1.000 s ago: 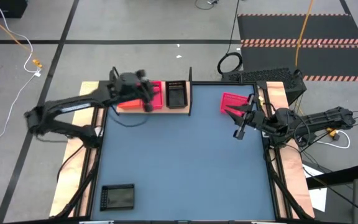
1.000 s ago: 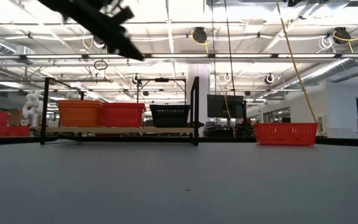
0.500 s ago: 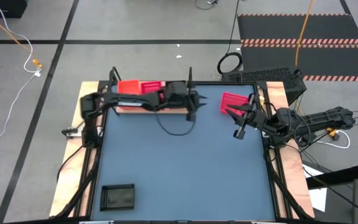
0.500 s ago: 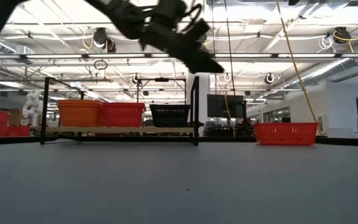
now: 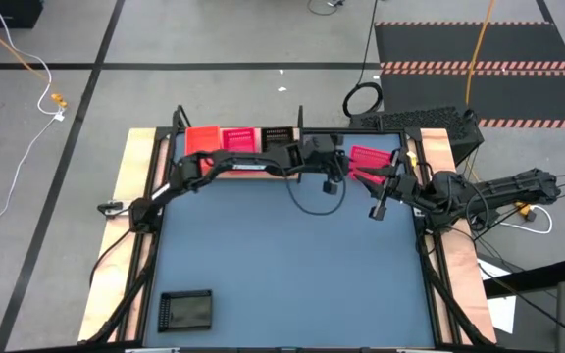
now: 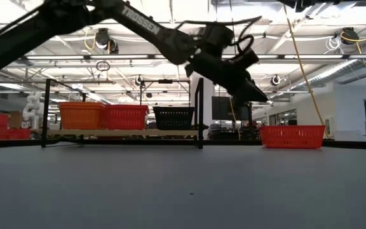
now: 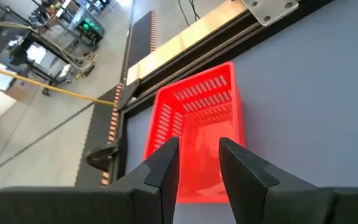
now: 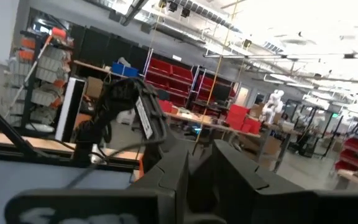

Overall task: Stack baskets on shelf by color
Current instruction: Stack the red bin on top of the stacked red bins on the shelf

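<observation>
A pink-red basket rests on its base on the table near the far right corner; it also shows in the low view and the left wrist view. My left gripper is open and hangs in the air above and just left of that basket, its fingertips pointing at the basket's open top. The shelf at the far edge carries an orange basket, a pink one and a black one. My right gripper waits open, just near of the pink-red basket.
Another black basket sits near the table's near left corner. The shelf's black uprights stand just beyond my left arm. Wooden rails border the table's sides. The blue-grey table spreads between the arms.
My left arm has swung from over the shelf's baskets toward the table's right, passing the shelf's right upright and stretching out until its gripper hangs by the pink-red basket. The baskets have stayed in place.
</observation>
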You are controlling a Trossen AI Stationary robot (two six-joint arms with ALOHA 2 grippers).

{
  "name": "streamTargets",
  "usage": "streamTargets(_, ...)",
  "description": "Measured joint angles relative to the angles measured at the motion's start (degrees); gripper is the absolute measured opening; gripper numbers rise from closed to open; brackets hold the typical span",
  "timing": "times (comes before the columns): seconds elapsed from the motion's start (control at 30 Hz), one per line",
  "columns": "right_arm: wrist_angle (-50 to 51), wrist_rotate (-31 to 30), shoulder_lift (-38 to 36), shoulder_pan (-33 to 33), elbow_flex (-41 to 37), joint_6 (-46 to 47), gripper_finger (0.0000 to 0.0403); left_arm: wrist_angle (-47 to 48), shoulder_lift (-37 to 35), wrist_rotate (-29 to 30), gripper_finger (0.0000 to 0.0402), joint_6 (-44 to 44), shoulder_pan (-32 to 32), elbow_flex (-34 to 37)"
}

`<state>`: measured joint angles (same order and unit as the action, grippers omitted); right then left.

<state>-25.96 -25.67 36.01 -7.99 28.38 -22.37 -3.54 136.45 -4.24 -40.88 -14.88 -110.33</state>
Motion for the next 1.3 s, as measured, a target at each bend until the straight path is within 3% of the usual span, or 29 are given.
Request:
streamTargets(0.33, 2.9, 0.0, 0.0, 0.0, 0.0, 6.9, 0.0066, 0.2, 7.5, -3.0, 0.0115, 10.9, 1.0, -8.2)
streamTargets(0.63, 5.2, 0.2, 0.0, 0.0, 0.0, 11.6, 0.0066, 3.7, 7.8, -2.9, 0.0115, 18.7, 0.2, -8.4)
streamTargets(0.8, 5.3, 0.2, 0.3, 0.0, 0.0, 13.4, 0.0066, 6.9, 7.7, -2.8, 0.0115, 19.7, -0.2, -8.4)
streamTargets(1.3, 4.8, 0.2, 0.7, -0.4, 0.0, 14.0, 0.0066, 3.1, 12.2, -0.6, 0.0115, 23.0, -0.6, -8.8)
